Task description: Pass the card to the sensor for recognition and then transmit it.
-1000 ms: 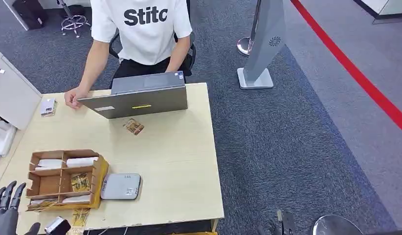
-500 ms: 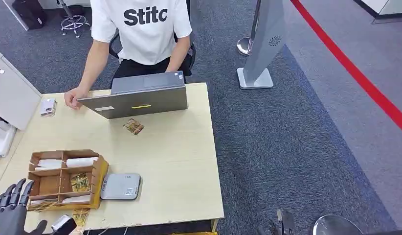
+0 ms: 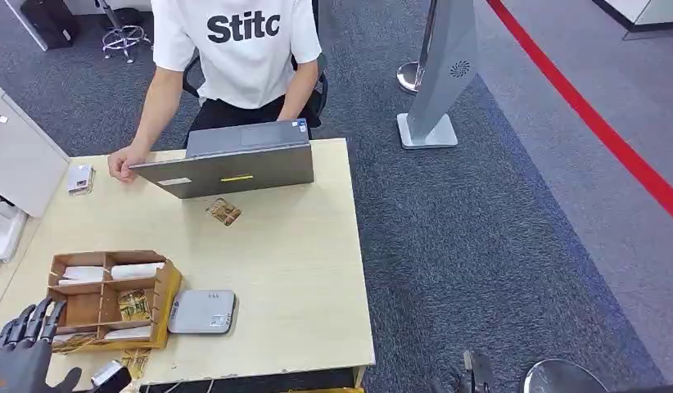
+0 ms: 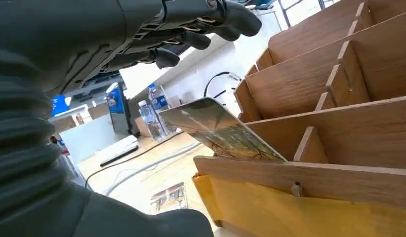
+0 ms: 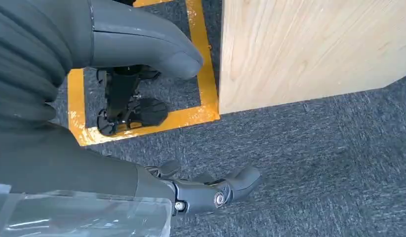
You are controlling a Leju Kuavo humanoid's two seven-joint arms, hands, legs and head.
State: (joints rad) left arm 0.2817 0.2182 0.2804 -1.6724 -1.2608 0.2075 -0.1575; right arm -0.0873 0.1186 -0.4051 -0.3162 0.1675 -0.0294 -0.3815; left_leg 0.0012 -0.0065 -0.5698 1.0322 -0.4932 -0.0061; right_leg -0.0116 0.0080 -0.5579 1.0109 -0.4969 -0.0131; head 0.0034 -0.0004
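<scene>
A wooden organizer (image 3: 106, 255) stands on the table's near left, with patterned cards (image 3: 134, 304) in its compartments. In the left wrist view one card (image 4: 218, 131) leans out over the organizer's front wall (image 4: 339, 180). My left hand (image 3: 26, 344) hovers at the organizer's near left corner, fingers (image 4: 191, 29) spread and thumb apart, holding nothing. The grey sensor (image 3: 202, 312) lies just right of the organizer. Another card (image 3: 224, 212) lies in front of the laptop, and one (image 3: 135, 360) sits at the table's front edge. My right hand (image 3: 468, 377) hangs low beside the table, empty (image 5: 67, 158).
A person in a white shirt sits behind an open grey laptop (image 3: 235, 168), one hand (image 3: 120, 162) resting on the table. A small phone-like object (image 3: 81, 178) lies at the far left. A white cabinet (image 3: 18, 155) borders the left; a grey stand (image 3: 440, 74) is on the carpet.
My left hand has moved right toward the organizer's near left corner. The right hand and the things on the table have stayed put.
</scene>
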